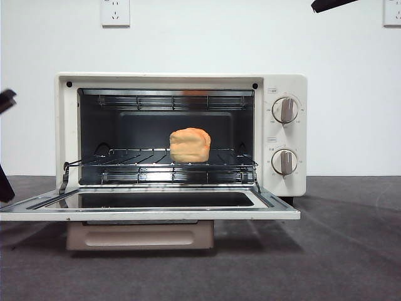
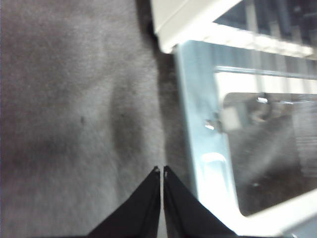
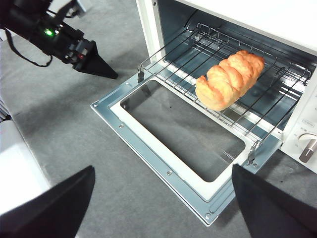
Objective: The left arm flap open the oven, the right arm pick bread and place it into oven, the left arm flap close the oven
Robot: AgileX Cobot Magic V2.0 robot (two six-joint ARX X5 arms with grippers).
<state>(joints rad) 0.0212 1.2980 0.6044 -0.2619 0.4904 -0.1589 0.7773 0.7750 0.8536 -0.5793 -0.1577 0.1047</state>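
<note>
Already loaded: bread [image 1: 190,145] on oven [image 1: 285,84] rack, door [image 3: 168,148] flat open. Left gripper [image 2: 162,171] nearer, beside door's edge, jaws pressed together, empty; right gripper [image 3: 161,198] jaws spread wide, empty.

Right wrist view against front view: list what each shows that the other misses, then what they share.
Only the right wrist view shows the left gripper clearly, shut, low beside the open door's far corner, the right gripper's own open jaws, and the bread's full knobbly length. Only the front view shows both knobs, the handle under the door and the wall sockets. Both show the oven open with bread on the rack.
</note>
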